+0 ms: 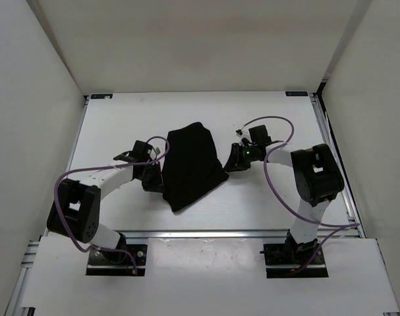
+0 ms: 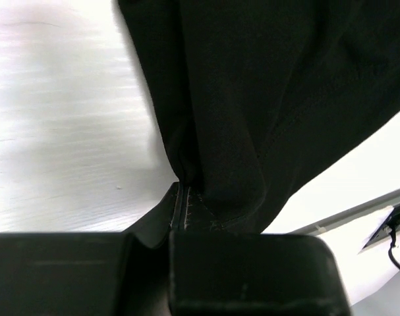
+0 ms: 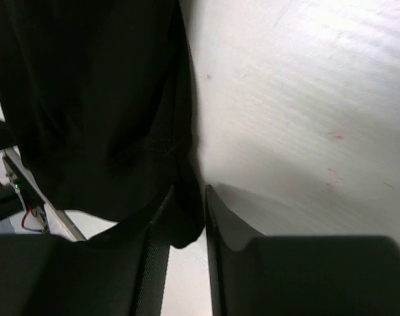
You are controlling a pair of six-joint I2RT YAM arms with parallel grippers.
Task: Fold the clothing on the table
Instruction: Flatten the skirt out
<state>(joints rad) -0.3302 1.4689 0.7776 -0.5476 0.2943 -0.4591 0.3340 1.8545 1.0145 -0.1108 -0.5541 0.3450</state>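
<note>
One firm edge pinch on floppy black fabric garment (image 1: pixel 190 164), left gripper (image 2: pixel 178 210) 9 o'clock, right gripper (image 3: pixel 188 217) still part open around the edge at 3 o'clock, likely to lift it taut.

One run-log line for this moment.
left gripper: shut on clothing | right gripper: jaws straddle clothing edge, grip unclear | clothing: on table between grippers

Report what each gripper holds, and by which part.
Left gripper: shut on the clothing, pinching a stitched hem at its left edge. Right gripper: part open around the clothing's right edge, not yet pinching it.
</note>
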